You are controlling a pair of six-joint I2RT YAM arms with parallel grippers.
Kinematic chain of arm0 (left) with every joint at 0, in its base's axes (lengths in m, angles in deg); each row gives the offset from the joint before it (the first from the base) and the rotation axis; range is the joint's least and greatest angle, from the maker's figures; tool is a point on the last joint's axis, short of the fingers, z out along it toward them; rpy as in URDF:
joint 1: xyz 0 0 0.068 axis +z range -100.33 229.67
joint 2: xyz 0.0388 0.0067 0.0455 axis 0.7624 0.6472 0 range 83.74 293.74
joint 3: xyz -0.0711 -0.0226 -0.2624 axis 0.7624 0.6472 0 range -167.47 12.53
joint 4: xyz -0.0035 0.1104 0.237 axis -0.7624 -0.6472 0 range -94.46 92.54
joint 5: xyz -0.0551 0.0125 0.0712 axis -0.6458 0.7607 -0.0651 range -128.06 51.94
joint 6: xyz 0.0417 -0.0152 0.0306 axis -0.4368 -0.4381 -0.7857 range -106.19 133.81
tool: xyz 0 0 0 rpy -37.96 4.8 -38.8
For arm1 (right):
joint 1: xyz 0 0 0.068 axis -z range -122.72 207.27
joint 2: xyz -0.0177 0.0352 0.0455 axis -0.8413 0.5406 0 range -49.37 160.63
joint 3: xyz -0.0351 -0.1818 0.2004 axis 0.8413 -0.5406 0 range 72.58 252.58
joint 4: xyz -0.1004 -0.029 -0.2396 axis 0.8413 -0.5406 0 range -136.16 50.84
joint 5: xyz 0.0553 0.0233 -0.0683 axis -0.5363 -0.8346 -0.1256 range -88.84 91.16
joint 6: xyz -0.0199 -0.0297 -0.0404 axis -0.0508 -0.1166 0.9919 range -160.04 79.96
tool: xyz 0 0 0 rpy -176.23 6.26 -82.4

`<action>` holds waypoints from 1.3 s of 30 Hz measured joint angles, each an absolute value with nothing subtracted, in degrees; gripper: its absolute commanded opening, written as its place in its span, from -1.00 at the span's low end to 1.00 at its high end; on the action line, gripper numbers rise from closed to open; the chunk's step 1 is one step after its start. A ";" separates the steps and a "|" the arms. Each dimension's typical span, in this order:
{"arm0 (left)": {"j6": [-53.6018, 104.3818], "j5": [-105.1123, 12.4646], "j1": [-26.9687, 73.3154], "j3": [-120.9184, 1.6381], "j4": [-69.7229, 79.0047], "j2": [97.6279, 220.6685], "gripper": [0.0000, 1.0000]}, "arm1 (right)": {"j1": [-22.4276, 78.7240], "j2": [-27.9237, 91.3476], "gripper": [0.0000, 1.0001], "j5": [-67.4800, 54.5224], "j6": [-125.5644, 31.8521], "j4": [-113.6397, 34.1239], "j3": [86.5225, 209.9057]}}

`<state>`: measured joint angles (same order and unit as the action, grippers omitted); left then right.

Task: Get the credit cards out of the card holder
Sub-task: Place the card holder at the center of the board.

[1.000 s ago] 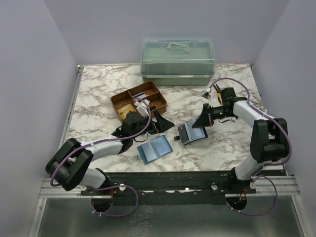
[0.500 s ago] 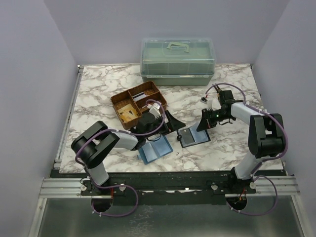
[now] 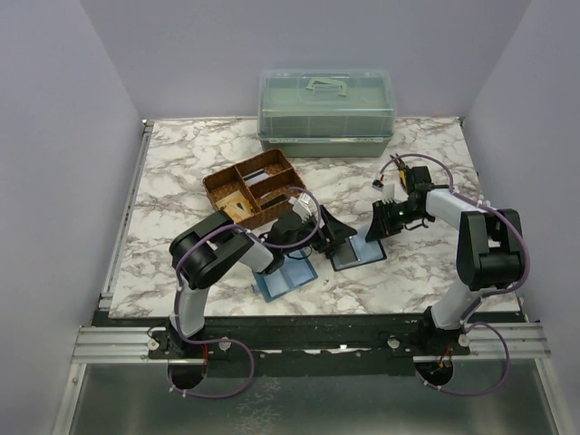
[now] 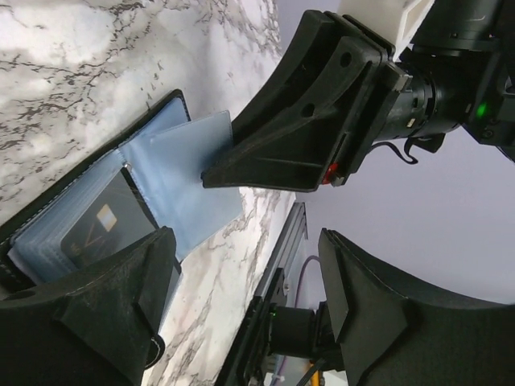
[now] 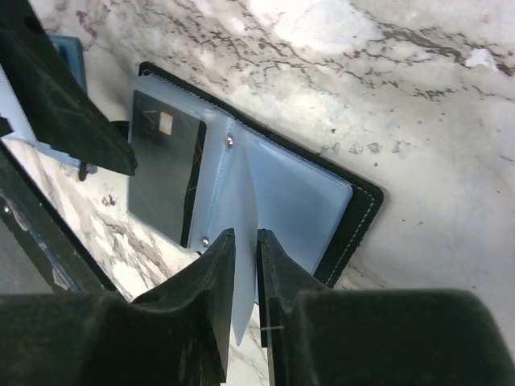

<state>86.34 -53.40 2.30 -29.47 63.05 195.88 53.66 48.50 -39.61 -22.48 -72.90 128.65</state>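
The card holder [image 3: 355, 254] lies open on the marble table, black outside with blue-grey sleeves inside. A dark card with a gold chip [image 5: 165, 165] sits in its left sleeve and also shows in the left wrist view [image 4: 100, 229]. My right gripper [image 3: 379, 227] is starting to open around a loose translucent sleeve page [image 5: 241, 273] at the holder's spine, with the page still upright. My left gripper [image 3: 337, 234] is open and empty just left of the holder, its jaws wide apart [image 4: 241, 273] over the holder's near edge.
A light-blue flat folder [image 3: 283, 276] lies just left of the card holder, under my left arm. A brown divided tray [image 3: 254, 188] stands behind it. A green lidded box [image 3: 326, 109] stands at the back. The table's front rail is close.
My left gripper has moved right, from beside the tray to the card holder's left edge. The card holder has come down flat. My right gripper has begun to open.
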 measured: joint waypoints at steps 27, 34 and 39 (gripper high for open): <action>81.99 -46.44 -0.67 -31.24 49.47 192.14 0.57 | 53.92 47.42 -0.24 -31.35 -25.28 -70.65 128.48; 79.09 -42.90 -2.40 -31.24 41.26 186.83 0.59 | 53.92 38.53 -0.11 -31.46 -24.53 -68.64 126.91; 78.06 -41.00 -2.79 -31.22 37.45 185.02 0.59 | 53.92 35.77 -0.11 -39.81 -23.27 -68.27 126.88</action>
